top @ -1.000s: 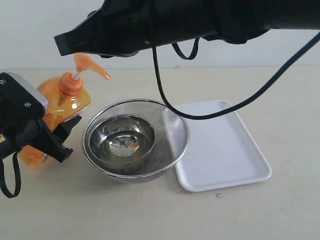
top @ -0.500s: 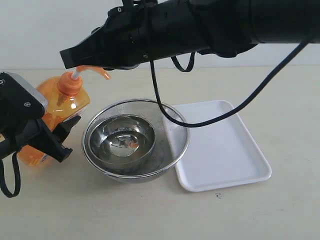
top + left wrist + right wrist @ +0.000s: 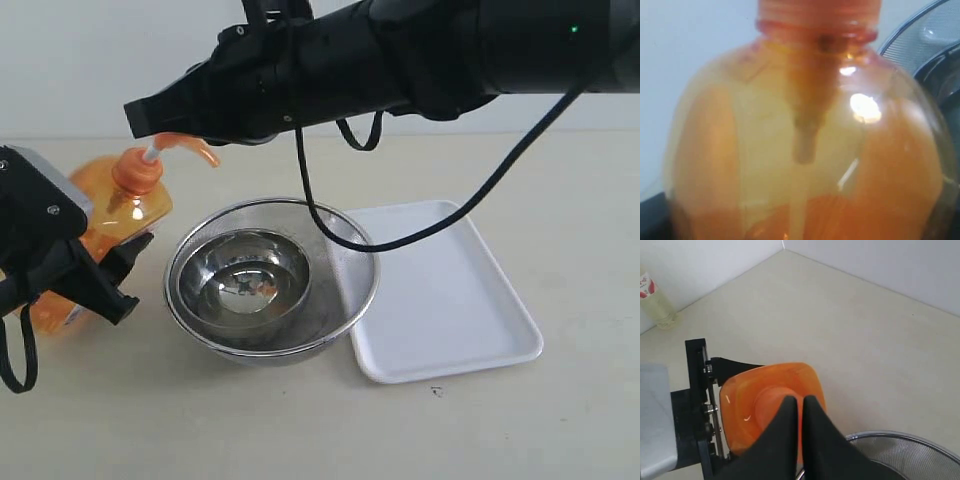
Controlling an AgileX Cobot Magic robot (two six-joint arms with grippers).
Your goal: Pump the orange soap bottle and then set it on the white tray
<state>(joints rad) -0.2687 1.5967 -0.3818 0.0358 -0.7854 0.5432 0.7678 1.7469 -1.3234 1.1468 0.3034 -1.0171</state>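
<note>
The pumping seems to be in hand: the right gripper (image 3: 150,112), its fingers together, lies on the pump head of the orange soap bottle (image 3: 130,210), and the left gripper (image 3: 115,275) is clamped on the bottle's body. The bottle stands at 9 o'clock of the bowls and the white tray (image 3: 450,300) at 3 o'clock, so the placing is not yet done. I count one bottle, one tray, and one mesh strainer bowl (image 3: 350,265) with one steel bowl (image 3: 245,285) inside.

The soap bottle (image 3: 130,215) stands at the left of the worktop (image 3: 300,430), gripped between the left gripper's (image 3: 128,275) fingers. Just right of it sits a mesh bowl (image 3: 345,270) with a smaller bowl (image 3: 200,280) nested inside. The tray (image 3: 450,300) lies immediately right of the mesh bowl. The right gripper (image 3: 135,115) is positioned on top of the bottle's pump head.
</note>
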